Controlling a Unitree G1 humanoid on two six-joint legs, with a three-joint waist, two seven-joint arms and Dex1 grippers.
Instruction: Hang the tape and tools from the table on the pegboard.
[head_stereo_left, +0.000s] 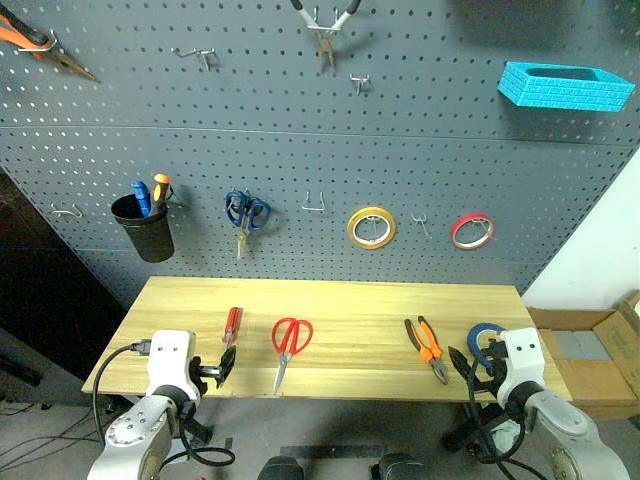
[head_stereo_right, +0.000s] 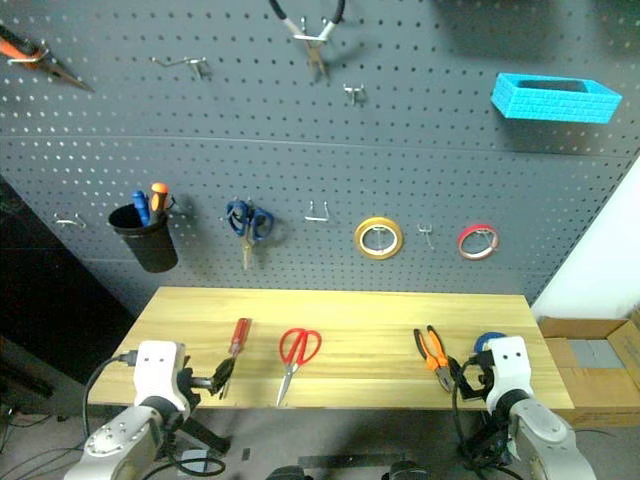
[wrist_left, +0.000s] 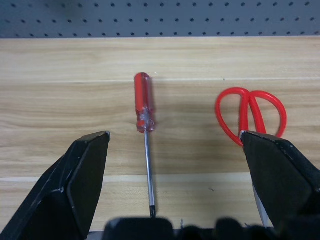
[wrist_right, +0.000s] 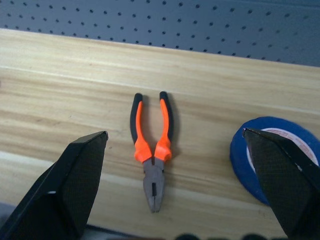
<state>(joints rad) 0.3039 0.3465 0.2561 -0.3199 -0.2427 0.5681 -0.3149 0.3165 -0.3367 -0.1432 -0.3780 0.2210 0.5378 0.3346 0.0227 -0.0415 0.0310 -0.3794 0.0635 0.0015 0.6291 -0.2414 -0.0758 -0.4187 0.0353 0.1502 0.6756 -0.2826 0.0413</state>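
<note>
Wooden table (head_stereo_left: 350, 300), one screwdriver (head_stereo_left: 231, 326), one scissors (head_stereo_left: 289, 343), one pliers (head_stereo_left: 426, 347), one blue tape (wrist_right: 260, 160)

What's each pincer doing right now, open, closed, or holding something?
Left pincer: open, holding nothing, above the screwdriver.
Right pincer: open, holding nothing, above the pliers.

The long pale wooden table (head_stereo_left: 350, 300) looks smooth, with plank lines. The little screwdriver (wrist_left: 144, 130) has a shiny clear red plastic handle and a thin metal rod.

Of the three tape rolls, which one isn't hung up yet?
The blue roll, flat on the table; the yellow and red rolls hang on pegboard hooks.
</note>
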